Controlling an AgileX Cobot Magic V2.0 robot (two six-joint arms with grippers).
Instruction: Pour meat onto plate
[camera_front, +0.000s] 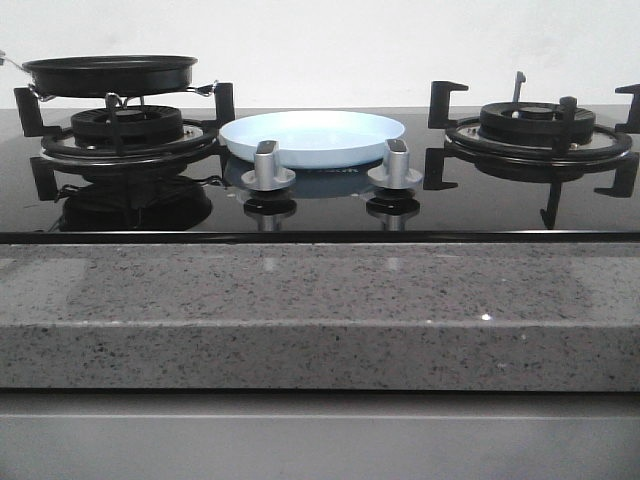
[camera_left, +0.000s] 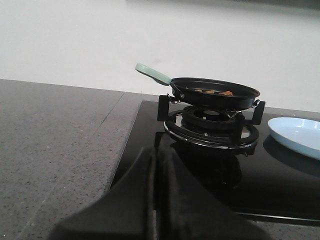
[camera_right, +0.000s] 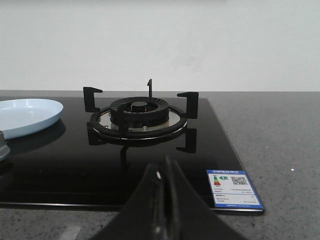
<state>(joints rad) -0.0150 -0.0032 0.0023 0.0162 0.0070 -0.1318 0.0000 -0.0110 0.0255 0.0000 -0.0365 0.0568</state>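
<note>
- While the black round frying pan (camera_front: 110, 72) sits on the left burner grate (camera_front: 125, 130) of the black glass hob (camera_front: 320, 205), the small orange-brown meat chunks (camera_left: 215, 92) lie inside it, as the left wrist view shows.
- The pale blue round plate (camera_front: 312, 137) rests on the hob between the two burners, just behind two silver knobs (camera_front: 268, 168).
- The right burner grate (camera_front: 538, 135) carries nothing.
- The left end effector (camera_left: 156, 200) has its fingers pressed together and holds nothing.
- The right end effector (camera_right: 165, 205) is closed in the same way, with nothing held.
- The pan handle (camera_left: 152, 74) is light green.
- The grey speckled stone tabletop (camera_front: 320, 310) surrounds the hob.
</note>
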